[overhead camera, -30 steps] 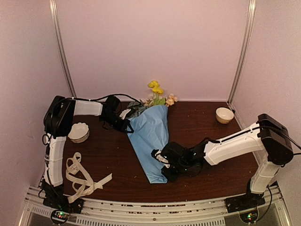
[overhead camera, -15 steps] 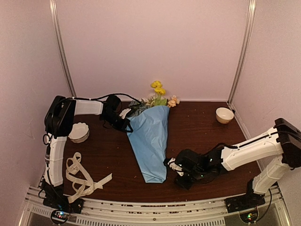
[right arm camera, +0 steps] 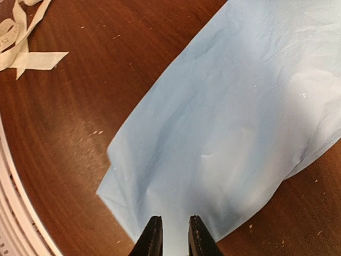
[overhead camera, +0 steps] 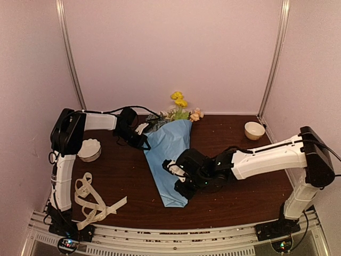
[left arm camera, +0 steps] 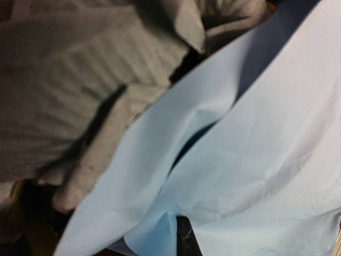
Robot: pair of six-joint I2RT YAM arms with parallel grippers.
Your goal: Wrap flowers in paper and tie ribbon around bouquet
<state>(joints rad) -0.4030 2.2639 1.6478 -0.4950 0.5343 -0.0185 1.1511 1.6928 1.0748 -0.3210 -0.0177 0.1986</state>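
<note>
The paper (overhead camera: 170,160) is plain light blue. The flowers (overhead camera: 179,101) are yellow, peach and green. The ribbon (overhead camera: 90,200) is cream, the table (overhead camera: 128,176) dark reddish-brown wood.

A robot test booth in a lab, not a home: plain pale walls (overhead camera: 170,53) close in on three sides, thin metal posts (overhead camera: 71,58) stand in the corners, and the left arm (overhead camera: 61,176) and right arm (overhead camera: 266,157) are bolted by an aluminium rail (overhead camera: 170,234) edging the dark wooden counter (overhead camera: 229,133)
</note>
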